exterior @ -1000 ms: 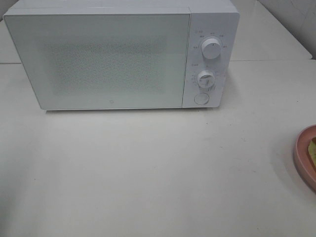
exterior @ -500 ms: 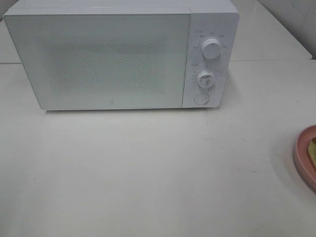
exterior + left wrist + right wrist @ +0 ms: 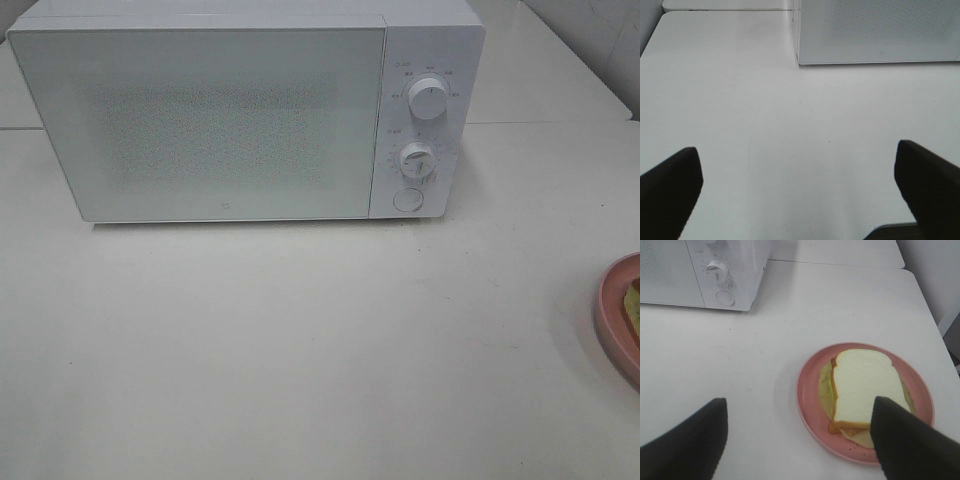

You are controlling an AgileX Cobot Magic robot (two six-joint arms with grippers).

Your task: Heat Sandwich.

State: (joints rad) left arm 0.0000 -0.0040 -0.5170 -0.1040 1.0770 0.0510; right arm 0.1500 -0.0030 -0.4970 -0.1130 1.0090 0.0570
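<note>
The sandwich [image 3: 862,385], white bread with a tan crust and yellowish filling peeking out, lies on a round pink plate [image 3: 809,390]. In the high view only the plate's edge [image 3: 612,315] shows at the far right, with a sliver of the sandwich [image 3: 634,303]. The white microwave [image 3: 245,110] stands at the back with its door closed. My right gripper [image 3: 800,440] hovers open over the table near the plate, holding nothing. My left gripper [image 3: 797,180] is open above bare table in front of the microwave's left corner [image 3: 800,55]. Neither arm appears in the high view.
Two dials [image 3: 428,97] and a round button [image 3: 407,200] sit on the microwave's right panel. The white table [image 3: 300,340] stretches in front of it. A seam between tabletops runs behind the microwave [image 3: 840,265].
</note>
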